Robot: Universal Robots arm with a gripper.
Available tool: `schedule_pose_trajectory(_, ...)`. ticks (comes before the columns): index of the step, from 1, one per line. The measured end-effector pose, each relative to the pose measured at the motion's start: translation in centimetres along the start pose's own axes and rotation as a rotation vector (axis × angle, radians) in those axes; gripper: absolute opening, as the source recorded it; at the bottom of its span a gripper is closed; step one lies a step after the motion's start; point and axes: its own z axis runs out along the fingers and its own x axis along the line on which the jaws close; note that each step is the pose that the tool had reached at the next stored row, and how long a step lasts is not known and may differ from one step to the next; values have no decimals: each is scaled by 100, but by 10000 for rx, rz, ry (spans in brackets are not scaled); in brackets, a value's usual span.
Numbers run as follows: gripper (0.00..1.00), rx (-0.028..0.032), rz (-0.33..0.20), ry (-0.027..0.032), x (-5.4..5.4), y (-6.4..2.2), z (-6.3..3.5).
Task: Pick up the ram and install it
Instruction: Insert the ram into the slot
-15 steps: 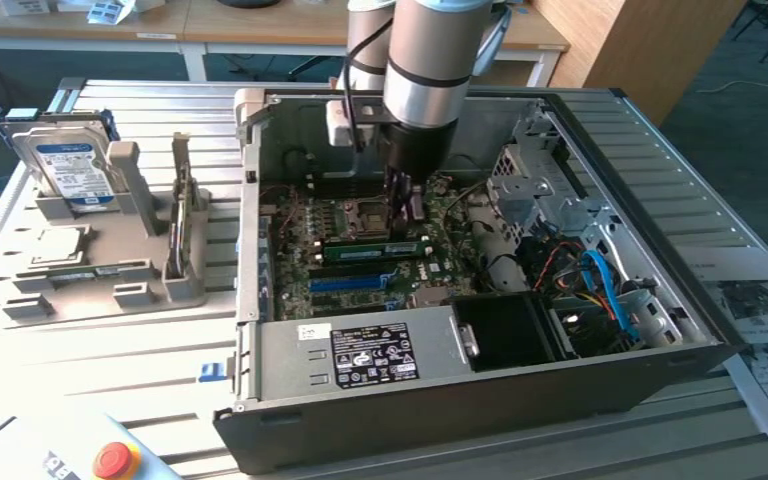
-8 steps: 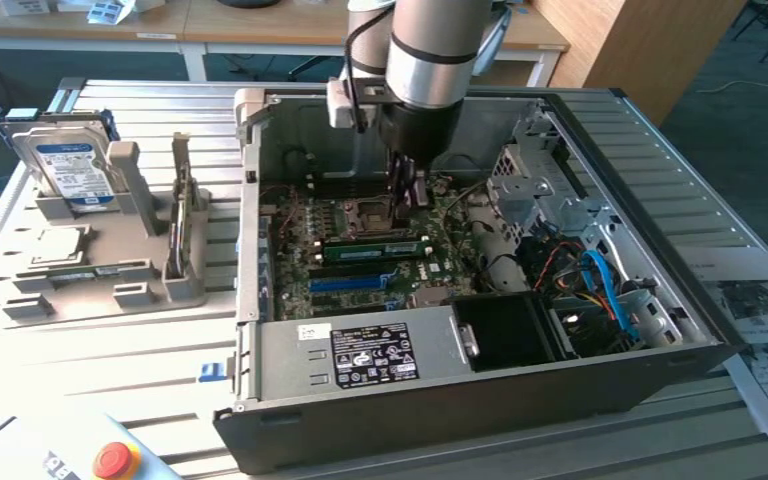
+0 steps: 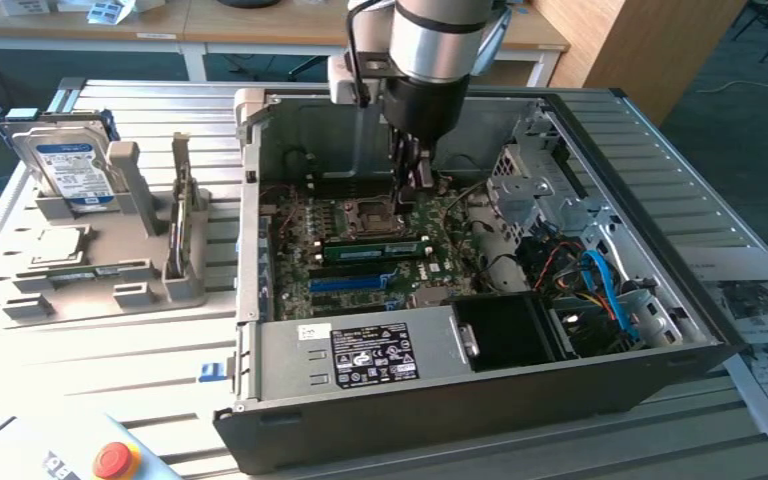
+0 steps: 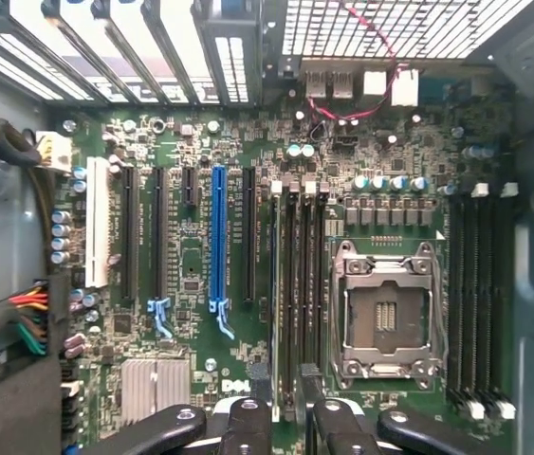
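**Robotics lab bench set up for PC assembly**

Slotted aluminium-profile table carrying an open desktop computer case, motherboard exposed directly below the arm's tool. Beside the case, a grey fixture rack holds spare parts upright. Red emergency-stop button at the table edge. Wooden desks behind the arm; printed sheets lie beside the case.

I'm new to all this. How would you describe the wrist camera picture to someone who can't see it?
Looking straight down into an open computer case, the robot's hand is part-open and empty over the row of black memory slots on the green motherboard. Beside them sits the empty silver processor socket, with a long blue expansion slot on the other side.
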Motion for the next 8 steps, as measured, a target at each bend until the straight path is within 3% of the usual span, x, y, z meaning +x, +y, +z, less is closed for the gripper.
schedule_pose_trajectory(8, 25, 0, 0, 0, -1, 1, -223)
